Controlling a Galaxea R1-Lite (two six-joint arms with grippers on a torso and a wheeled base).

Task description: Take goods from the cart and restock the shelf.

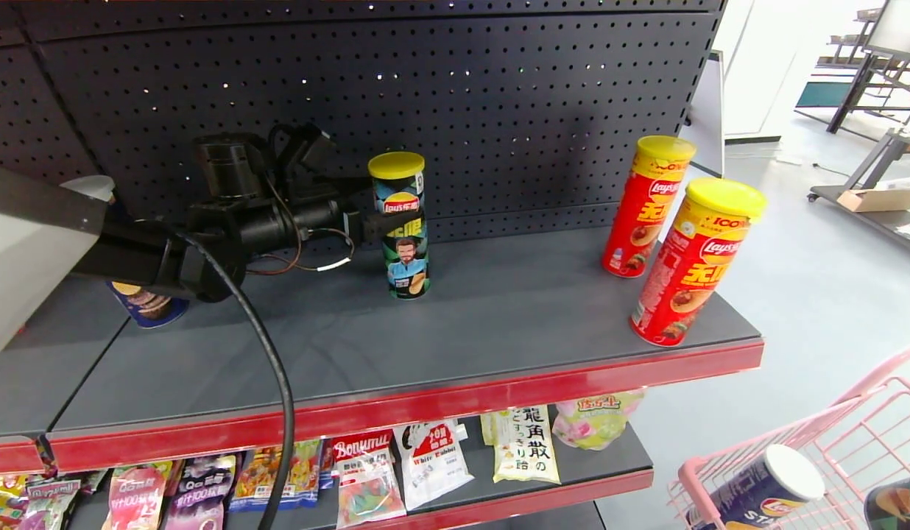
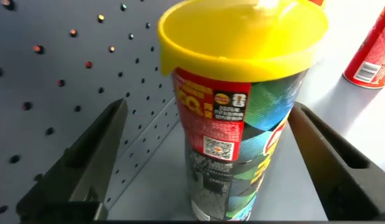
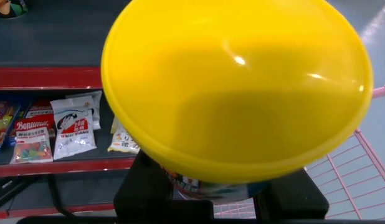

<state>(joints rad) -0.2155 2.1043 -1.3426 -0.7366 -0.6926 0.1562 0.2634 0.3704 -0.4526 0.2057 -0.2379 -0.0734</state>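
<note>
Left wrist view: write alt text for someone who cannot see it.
A yellow-lidded can stands upright on the shelf between the fingers of the open left gripper, gaps either side. Pegboard behind; a red can farther off.

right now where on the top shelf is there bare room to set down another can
Widest bare patch: the shelf between the green can and the two red cans. The front strip along the red edge is also free. Crowded: the left, where the open left pincer flanks the green can and a blue can sits behind the arm.
</note>
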